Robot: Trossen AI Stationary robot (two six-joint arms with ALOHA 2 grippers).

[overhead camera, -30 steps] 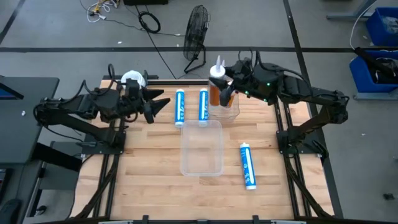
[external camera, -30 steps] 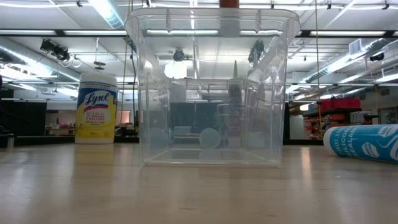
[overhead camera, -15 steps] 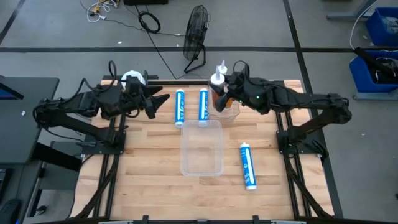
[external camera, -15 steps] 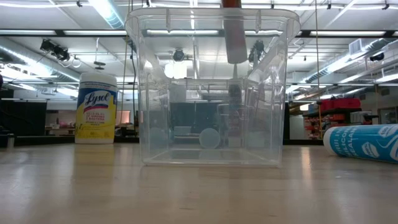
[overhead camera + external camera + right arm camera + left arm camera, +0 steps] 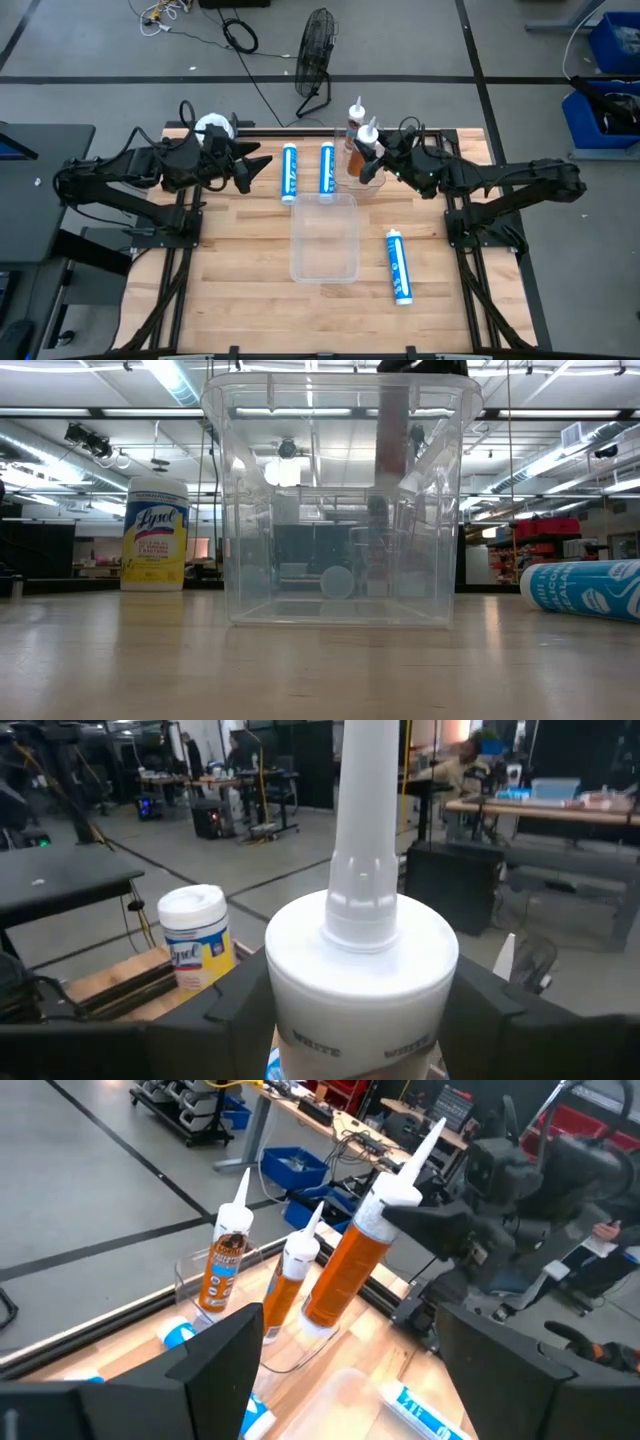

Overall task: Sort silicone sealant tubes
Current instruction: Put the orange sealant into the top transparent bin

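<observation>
My right gripper [image 5: 376, 158] is shut on an orange sealant tube [image 5: 345, 1270] with a white nozzle, over a small clear container [image 5: 190, 1275] at the table's far side. Two more orange tubes [image 5: 222, 1270] [image 5: 288, 1278] stand upright in that container. Two blue tubes [image 5: 289, 172] [image 5: 327, 168] lie side by side on the table left of it. A third blue tube [image 5: 398, 265] lies near the right edge. My left gripper [image 5: 252, 168] hovers open at the far left, pointing toward the tubes, with nothing between its fingers. My right gripper pinches the orange tube's upper end [image 5: 385, 1215], just below its white cap [image 5: 362, 955], one finger on each side [image 5: 240, 1010]. The fingers come level from the table's right side, across the tube. The tube stands nearly upright, its lower end [image 5: 318, 1315] still above the clear container.
A larger clear bin [image 5: 324, 237] sits mid-table, in front of the small container. A yellow wipes canister [image 5: 213, 128] stands at the far left behind my left gripper. A fan [image 5: 316, 50] stands on the floor beyond the far edge.
My right gripper has come down with the orange tube and drawn a little toward the table's right edge. The tube has stayed upright and its lower end has sunk toward the small clear container.
</observation>
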